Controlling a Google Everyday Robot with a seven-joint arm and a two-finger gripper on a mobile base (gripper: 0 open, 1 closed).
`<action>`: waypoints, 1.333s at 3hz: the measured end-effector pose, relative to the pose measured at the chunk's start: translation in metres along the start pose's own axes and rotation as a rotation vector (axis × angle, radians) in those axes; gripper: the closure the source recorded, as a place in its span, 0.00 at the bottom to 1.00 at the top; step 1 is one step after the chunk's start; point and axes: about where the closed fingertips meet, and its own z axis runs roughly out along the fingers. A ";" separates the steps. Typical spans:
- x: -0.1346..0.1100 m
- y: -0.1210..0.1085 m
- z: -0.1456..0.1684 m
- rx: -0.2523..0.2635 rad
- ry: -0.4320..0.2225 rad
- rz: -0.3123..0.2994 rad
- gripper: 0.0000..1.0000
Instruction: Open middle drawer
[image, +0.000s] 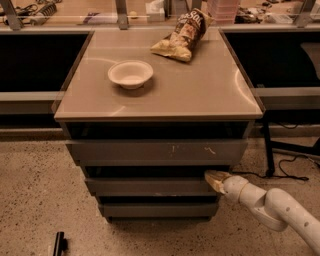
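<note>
tan-tipped white gripper (216, 180) sitting at right top corner of plain grey handle-less middle drawer (150, 186) | open/closed: cannot tell | risk: slipping off edge, off-centre pull jamming drawer

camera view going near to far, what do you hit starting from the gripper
gripper at the right end of the middle drawer → white bowl on the cabinet top → chip bag toward the back

The hand (216, 180) sits at the right end of the middle drawer (150, 186), between the top drawer (155, 150) above and the lowest drawer (157, 210) below. On the tabletop (200, 95), above and left of the hand, a bowl (130, 74) stands; a chip bag (184, 35) lies farther back
</note>
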 end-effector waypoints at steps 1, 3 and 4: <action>-0.007 0.013 0.024 0.002 -0.023 -0.029 1.00; -0.009 -0.004 0.080 0.016 -0.026 -0.096 1.00; -0.001 -0.003 0.084 0.006 0.031 -0.078 1.00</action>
